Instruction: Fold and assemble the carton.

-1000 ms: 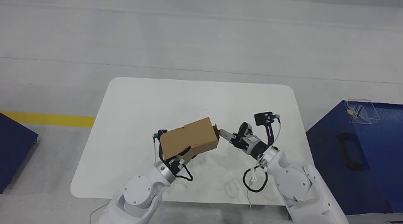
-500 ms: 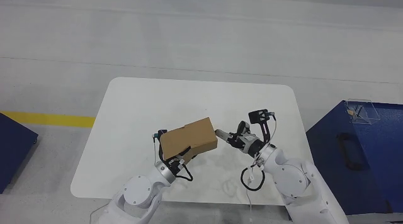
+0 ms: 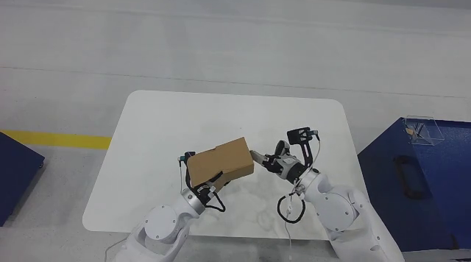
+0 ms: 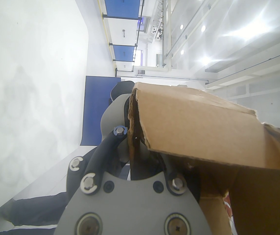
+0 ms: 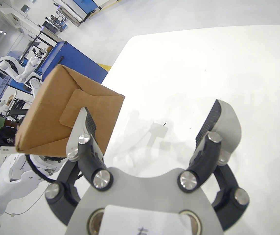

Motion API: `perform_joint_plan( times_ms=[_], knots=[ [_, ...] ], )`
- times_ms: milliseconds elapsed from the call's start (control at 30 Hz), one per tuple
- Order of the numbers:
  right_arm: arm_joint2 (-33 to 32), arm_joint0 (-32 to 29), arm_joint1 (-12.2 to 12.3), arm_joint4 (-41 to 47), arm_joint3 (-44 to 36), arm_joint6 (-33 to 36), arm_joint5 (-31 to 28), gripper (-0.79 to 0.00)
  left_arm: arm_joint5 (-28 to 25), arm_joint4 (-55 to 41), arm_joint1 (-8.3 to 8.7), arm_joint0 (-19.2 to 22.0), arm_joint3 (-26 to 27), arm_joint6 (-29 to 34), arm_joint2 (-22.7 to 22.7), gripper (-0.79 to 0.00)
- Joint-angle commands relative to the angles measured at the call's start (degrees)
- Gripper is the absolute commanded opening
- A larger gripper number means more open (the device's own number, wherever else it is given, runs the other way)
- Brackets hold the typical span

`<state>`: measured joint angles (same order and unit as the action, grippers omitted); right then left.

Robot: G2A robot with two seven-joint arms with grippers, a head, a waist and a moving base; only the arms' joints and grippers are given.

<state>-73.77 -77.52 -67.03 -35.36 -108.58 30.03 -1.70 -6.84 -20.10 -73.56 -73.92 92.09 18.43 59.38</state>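
Note:
A brown cardboard carton (image 3: 221, 160) hangs tilted above the white table (image 3: 184, 115), near its front middle. My left gripper (image 3: 205, 182) grips it from below, shut on one of its walls. In the left wrist view the carton (image 4: 203, 133) covers the right finger, and a wall edge runs down into the gripper. My right gripper (image 3: 259, 160) is open at the carton's right end. In the right wrist view one finger (image 5: 87, 119) rests against the folded end flap of the carton (image 5: 64, 113). The other finger (image 5: 215, 121) stands over bare table.
A blue cabinet (image 3: 423, 181) stands off the table's right side, with a clear holder (image 3: 421, 129) on top. Another blue cabinet (image 3: 15, 174) sits off the left side. The table's back half (image 3: 235, 118) is bare white surface.
My right gripper has moved left toward the carton's end, and one finger now lies against the end flap. The left arm and carton have kept still.

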Motion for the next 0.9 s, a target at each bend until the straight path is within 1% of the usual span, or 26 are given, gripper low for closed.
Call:
perform_joint_plan(
  times_ms=[0,300,867],
  knots=[
    [-0.3,-0.1,0.0,0.2,-0.4,0.1,0.0,0.000,0.0,0.0,0.00,0.0,0.0,0.0,0.0,-0.785],
    [-0.8,0.1,0.1,0.0,-0.9,0.3,0.3,0.000,0.0,0.0,0.00,0.0,0.0,0.0,0.0,-0.785],
    [1.3,2.7,0.1,-6.3,-2.9,5.0,3.4,0.000,0.0,0.0,0.00,0.0,0.0,0.0,0.0,-0.785]
  ],
)
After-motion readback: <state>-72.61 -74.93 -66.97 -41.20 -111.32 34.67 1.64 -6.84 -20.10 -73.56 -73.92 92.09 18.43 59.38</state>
